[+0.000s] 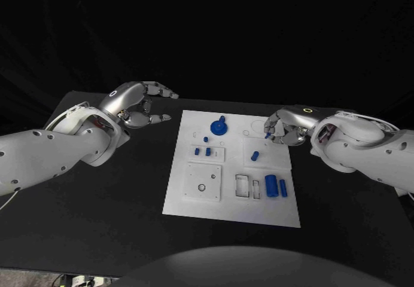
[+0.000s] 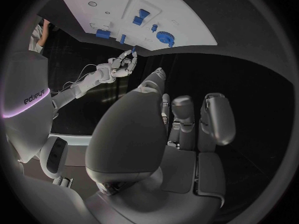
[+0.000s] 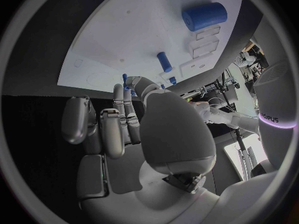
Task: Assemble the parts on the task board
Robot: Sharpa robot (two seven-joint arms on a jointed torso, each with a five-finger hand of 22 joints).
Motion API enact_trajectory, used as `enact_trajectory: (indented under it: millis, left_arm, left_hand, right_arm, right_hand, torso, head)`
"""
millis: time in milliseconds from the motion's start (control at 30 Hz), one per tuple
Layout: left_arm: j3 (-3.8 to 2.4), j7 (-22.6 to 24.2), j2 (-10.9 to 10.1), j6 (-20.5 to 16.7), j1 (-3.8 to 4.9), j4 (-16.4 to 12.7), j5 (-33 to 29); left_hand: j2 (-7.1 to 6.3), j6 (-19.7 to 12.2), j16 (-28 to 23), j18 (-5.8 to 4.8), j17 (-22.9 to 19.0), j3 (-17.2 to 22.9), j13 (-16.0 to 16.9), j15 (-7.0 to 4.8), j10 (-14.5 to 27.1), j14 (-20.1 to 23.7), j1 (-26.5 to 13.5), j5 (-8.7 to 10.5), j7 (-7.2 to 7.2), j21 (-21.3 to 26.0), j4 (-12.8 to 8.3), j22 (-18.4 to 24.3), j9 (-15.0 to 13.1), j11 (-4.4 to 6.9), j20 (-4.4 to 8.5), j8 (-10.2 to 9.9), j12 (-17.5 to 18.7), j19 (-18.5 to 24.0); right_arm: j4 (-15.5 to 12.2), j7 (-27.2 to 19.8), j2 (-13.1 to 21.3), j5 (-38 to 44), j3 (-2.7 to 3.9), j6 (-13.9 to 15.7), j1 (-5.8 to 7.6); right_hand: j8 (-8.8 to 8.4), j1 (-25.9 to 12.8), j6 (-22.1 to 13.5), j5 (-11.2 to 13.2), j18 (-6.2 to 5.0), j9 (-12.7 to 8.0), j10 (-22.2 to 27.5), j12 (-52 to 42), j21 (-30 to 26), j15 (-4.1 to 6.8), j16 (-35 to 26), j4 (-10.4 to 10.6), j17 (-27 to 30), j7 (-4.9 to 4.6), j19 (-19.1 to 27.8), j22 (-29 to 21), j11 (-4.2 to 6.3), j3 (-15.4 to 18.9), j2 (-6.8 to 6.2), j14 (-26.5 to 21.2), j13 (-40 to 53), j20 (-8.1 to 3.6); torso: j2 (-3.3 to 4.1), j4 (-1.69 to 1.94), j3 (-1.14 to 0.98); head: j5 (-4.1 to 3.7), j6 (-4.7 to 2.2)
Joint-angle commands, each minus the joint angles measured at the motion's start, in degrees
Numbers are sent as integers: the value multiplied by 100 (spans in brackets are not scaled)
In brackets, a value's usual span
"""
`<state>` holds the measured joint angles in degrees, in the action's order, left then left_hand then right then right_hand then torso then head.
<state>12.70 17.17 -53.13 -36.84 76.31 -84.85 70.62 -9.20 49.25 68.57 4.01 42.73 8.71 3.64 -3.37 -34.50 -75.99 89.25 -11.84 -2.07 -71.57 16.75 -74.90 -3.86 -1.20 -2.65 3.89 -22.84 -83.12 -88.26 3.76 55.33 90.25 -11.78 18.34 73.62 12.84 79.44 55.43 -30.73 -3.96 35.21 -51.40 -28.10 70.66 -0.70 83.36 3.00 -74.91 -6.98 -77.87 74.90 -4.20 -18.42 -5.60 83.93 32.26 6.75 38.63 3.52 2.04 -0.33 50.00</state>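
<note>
The white task board (image 1: 233,210) lies mid-table. On it sit a blue round part with a knob (image 1: 219,127), three small blue pieces (image 1: 203,149), a blue peg (image 1: 255,156), a thick blue cylinder (image 1: 271,185) and a thin one (image 1: 284,188). My right hand (image 1: 285,127) hovers over the board's far right edge and pinches a small blue part (image 1: 269,136) at its fingertips; the left wrist view shows this right hand (image 2: 120,68) with the small blue part (image 2: 134,51). My left hand (image 1: 138,106) is raised left of the board's far corner, fingers apart, holding nothing.
Recessed slots (image 1: 248,186) and a plate with an oval hole (image 1: 203,181) occupy the board's near half. Black table (image 1: 103,203) surrounds the board on all sides. In the right wrist view the thick cylinder (image 3: 204,16) and peg (image 3: 164,61) lie beyond my fingers.
</note>
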Motion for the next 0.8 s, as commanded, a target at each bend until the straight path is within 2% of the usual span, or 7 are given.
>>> enact_trajectory:
  millis: [33, 133, 233, 367, 567, 667, 800]
  left_arm:
    - [-3, -64, 14, 134, 1, 1, 22]
    - [-2, -79, 33, 167, 1, 24, 22]
    - [-1, -86, 70, 187, -10, 60, 22]
    - [-1, -85, 126, 217, -58, 112, 21]
    - [1, -90, 236, 289, -105, 207, 7]
    - [2, -86, 314, 332, -115, 264, 0]
    - [2, -87, 374, 353, -120, 297, -3]
  left_hand:
    - [-8, 12, 11, -8, -20, -1, -5, -10, 50, -31, -24, 25, 19, 49, 14, -991, 8, 8, -31, -18, 27, 17]
    - [-9, 11, 8, -7, -25, -2, -5, -10, 53, -30, -26, 27, 19, 51, 15, -991, 8, 8, -31, -18, 29, 18]
    - [-10, 11, 5, -7, -32, -3, -5, -10, 56, -27, -28, 30, 19, 53, 15, -990, 8, 9, -31, -18, 30, 18]
    - [-12, 8, 0, -6, -41, -5, -5, -10, 61, -23, -31, 35, 19, 59, 15, -989, 9, 8, -31, -20, 34, 21]
    - [-14, -1, -10, -3, -59, -7, -5, -9, 70, -14, -33, 41, 20, 72, 14, -985, 11, 4, -31, -24, 39, 26]
    - [-11, -63, -17, -2, -69, -5, -4, -6, 84, -6, -31, 44, 17, 82, 13, -983, 17, -1, -33, -32, 46, 31]
    - [-10, -74, -18, -2, -71, -5, -4, -5, 87, -5, -31, 45, 17, 82, 13, -983, 18, -2, -33, -34, 48, 31]
  right_arm:
    - [-200, 98, 79, -19, 0, -87, 104]
    - [-421, 120, 121, -53, 0, -142, 222]
    - [-607, 108, 83, -94, 1, -223, 274]
    - [-854, 156, -68, -132, 1, -516, 305]
    - [-1069, 228, -420, 15, 3, -785, 313]
    - [-1072, 241, -640, 213, 4, -816, 296]
    - [-1019, 240, -911, 424, 5, -851, 202]
  right_hand:
    - [27, -65, -41, -31, -69, 16, -22, -6, -30, 24, -22, -1, -322, -26, 11, 896, -15, 19, -14, 22, -8, -14]
    - [25, -70, -52, -34, -68, 21, -25, -4, -27, 23, -23, -1, -322, -31, 10, 897, -16, 17, -16, 21, -12, -13]
    - [23, -69, -63, -39, -68, 26, -32, -5, -26, 23, -22, -4, -322, -37, 10, 897, -15, 11, -15, 21, -15, -12]
    - [14, -73, -96, -39, -68, 34, -51, -7, -29, 22, -21, -9, -322, -50, 12, 896, -17, 2, -16, 22, -23, -11]
    - [2, -76, -126, -30, -68, 37, -58, -5, -30, 20, -22, -16, -318, -59, 13, 896, -20, -6, -24, 22, -31, -10]
    - [-4, -79, -139, -29, -69, 38, -58, -1, -35, 19, -26, -21, -310, -60, 15, 895, -22, -9, -32, 19, -36, -9]
    - [-9, -73, -149, -35, -73, 40, -61, 3, -49, 19, -31, -31, -300, -60, 24, 890, -21, -20, -35, 15, -43, -8]
  torso:
    - [2, -5, 1]
    - [-1, -6, -1]
    - [-5, -2, -3]
    - [-11, 15, -9]
    - [-19, 29, -5]
    - [-28, 58, -9]
    - [-36, 90, -8]
  head:
    - [1, 0]
    - [17, 0]
    - [41, 0]
    - [86, 0]
    - [143, 0]
    - [152, 0]
    - [198, 0]
